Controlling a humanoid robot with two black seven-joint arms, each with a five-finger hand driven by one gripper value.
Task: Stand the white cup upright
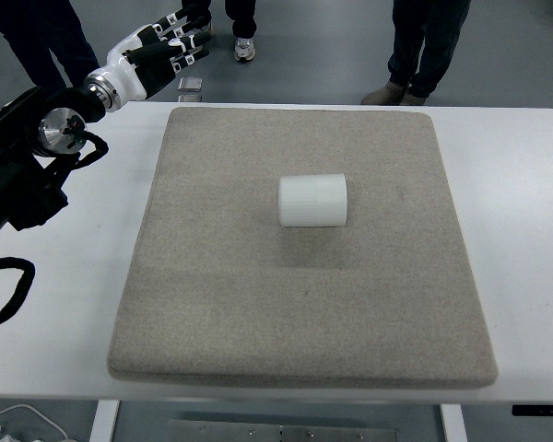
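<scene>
A white ribbed cup (pixel 313 200) lies on its side near the middle of the grey mat (pixel 221 304), its axis running left to right. My left hand (pixel 166 48) is raised over the table's far left corner, well away from the cup, with its fingers spread and holding nothing. The black left arm (pixel 23 175) comes in along the left edge. The right arm is out of view.
A small square metal object (pixel 190 87) sits at the table's far edge, just below my left hand. Several people's legs (pixel 424 46) stand beyond the far edge. The white table (pixel 516 230) borders the mat on all sides.
</scene>
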